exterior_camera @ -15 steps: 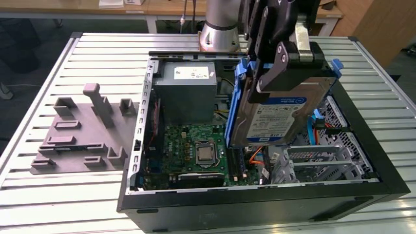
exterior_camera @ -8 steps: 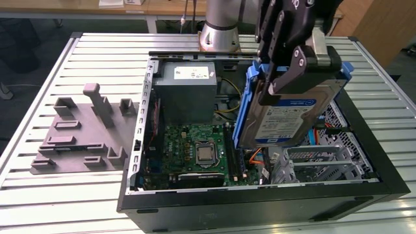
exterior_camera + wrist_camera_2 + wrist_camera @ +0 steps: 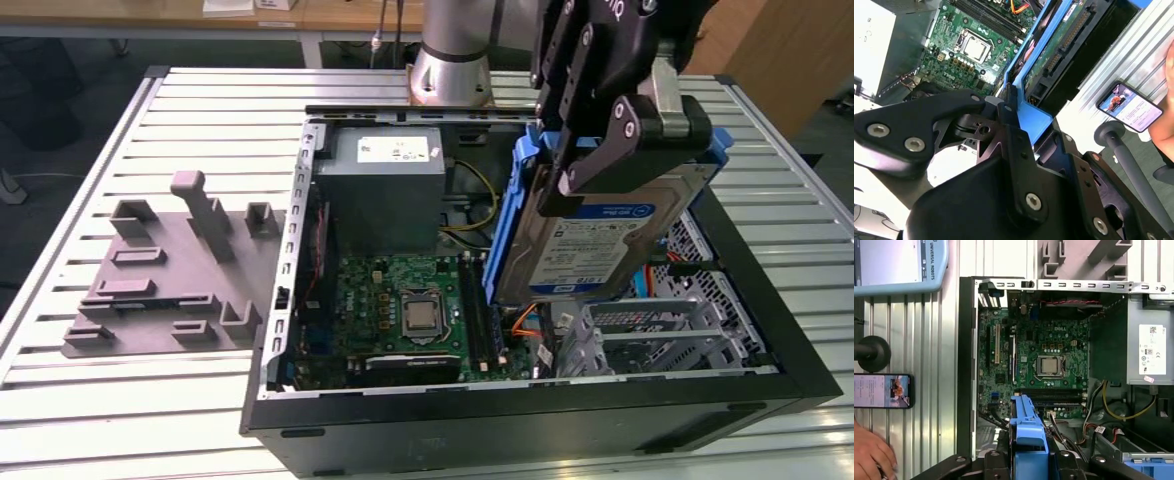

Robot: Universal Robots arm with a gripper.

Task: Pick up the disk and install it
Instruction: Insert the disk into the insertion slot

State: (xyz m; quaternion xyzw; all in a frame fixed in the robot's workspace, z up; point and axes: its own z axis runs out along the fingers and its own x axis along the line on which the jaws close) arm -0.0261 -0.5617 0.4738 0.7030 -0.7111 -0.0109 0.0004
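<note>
While gripper [image 3: 630, 155] is clamped on the disk [image 3: 603, 240] above open case [image 3: 534, 420], keep it square w/ drive cage [image 3: 654, 330], go slow, avoid cables [image 3: 527, 318].

Arm [image 3: 447, 60] upright, jaws angled downward, clamped tight

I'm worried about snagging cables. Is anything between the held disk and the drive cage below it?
The gripper is shut on the disk, on edge above the open case. The silver cage below looks open on top. Orange cables lie by the disk's lower edge, on the exterior view's left of the cage, and might snag.
</note>
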